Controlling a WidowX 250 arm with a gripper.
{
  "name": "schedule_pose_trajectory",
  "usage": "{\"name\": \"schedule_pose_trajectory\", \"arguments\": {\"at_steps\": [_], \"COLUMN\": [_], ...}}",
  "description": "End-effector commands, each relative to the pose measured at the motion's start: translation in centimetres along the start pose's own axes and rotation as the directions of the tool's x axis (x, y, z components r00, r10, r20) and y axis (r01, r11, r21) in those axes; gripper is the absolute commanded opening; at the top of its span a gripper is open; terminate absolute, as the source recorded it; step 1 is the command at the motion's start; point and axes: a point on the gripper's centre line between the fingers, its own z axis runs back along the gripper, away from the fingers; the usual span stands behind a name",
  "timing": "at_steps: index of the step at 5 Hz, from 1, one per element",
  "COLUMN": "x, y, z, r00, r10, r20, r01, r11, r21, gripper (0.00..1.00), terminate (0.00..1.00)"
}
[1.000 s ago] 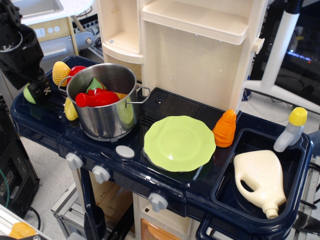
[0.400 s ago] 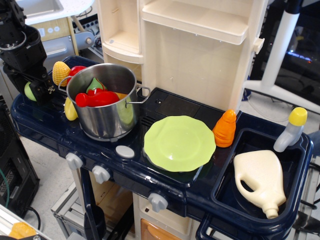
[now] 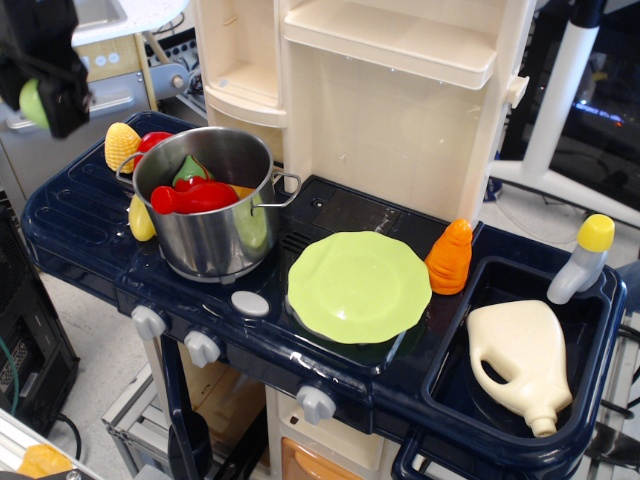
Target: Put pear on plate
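My gripper (image 3: 45,102) is at the far left, raised well above the dark blue toy stove top (image 3: 80,235). It is shut on the pear (image 3: 33,101), a small pale yellow-green fruit that shows at the left side of the black fingers. The lime-green plate (image 3: 359,285) with a wavy rim lies flat on the stove top near the middle, far to the right of the gripper and empty.
A steel pot (image 3: 212,205) holding red and green toy pieces stands between gripper and plate. A yellow corn cob (image 3: 121,146) lies behind the pot. An orange carrot (image 3: 450,257) stands right of the plate. A cream jug (image 3: 525,361) lies in the sink.
The gripper has lifted straight up from the stove's left end with the pear in it, by a large amount. Nothing else has moved.
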Motion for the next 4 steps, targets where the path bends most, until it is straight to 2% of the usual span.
{"name": "schedule_pose_trajectory", "arguments": {"at_steps": [1,2,3,4], "x": [0.6,1.3,1.9,3.3], "y": [-5.8,-10.9,-16.5,-21.8], "z": [8.0,7.7,5.6,4.6], "r00": [0.999,0.996,0.991,0.984], "r10": [0.008,-0.022,-0.054,-0.034], "r20": [0.038,0.087,0.125,0.177], "r01": [-0.007,0.027,0.068,0.060], "r11": [1.000,0.998,0.991,0.988], "r21": [-0.013,-0.055,-0.116,-0.142], "gripper": [0.00,0.00,0.00,0.00], "terminate": [0.00,0.00,0.00,1.00]}}
